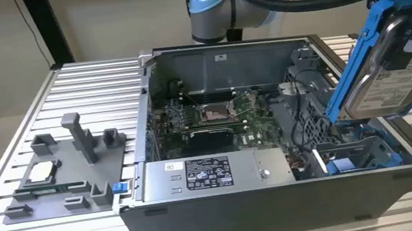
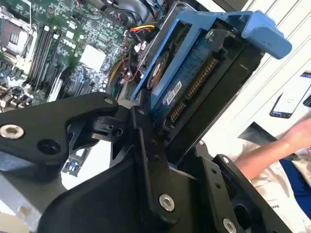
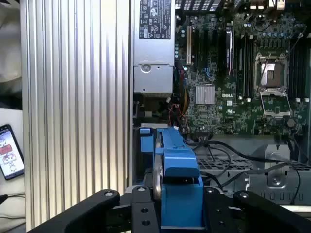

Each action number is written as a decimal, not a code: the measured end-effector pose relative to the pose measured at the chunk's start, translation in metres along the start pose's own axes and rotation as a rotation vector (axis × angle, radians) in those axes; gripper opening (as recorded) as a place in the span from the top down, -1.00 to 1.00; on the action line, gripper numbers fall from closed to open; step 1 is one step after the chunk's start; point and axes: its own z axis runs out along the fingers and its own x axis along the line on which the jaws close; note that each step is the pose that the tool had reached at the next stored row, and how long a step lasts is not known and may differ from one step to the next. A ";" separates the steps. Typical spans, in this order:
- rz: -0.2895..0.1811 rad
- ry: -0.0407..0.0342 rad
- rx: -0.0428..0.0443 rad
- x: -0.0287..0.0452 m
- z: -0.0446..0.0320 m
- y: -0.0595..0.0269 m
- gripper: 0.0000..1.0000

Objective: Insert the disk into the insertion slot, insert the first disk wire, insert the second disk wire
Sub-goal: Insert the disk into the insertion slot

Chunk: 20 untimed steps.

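Observation:
The disk, a silver drive with a white label in a bright blue frame, hangs tilted on edge above the open computer case at the exterior view's right. My gripper is shut on its upper end. Below it, in the case's near right corner, lies the insertion slot, a grey metal bay with blue plastic parts. In both wrist views the disk sticks out from between my black fingers, with its connector edge showing in the second wrist view. The disk hangs apart from the slot.
The case holds a motherboard, a grey power-supply box at the front and a perforated cage. Black wires lie loose by the bay. A grey fixture sits on the ribbed table. A person's arm and a phone are beside the table.

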 end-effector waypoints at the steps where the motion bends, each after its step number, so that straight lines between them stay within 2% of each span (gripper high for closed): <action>1: 0.000 0.0000 0.0000 0.0000 0.0000 0.0000 1.00; 8: 0.000 0.0002 0.0003 0.0002 0.0004 -0.0003 1.00; 20: 0.000 0.0002 0.0001 0.0023 0.0089 -0.0077 1.00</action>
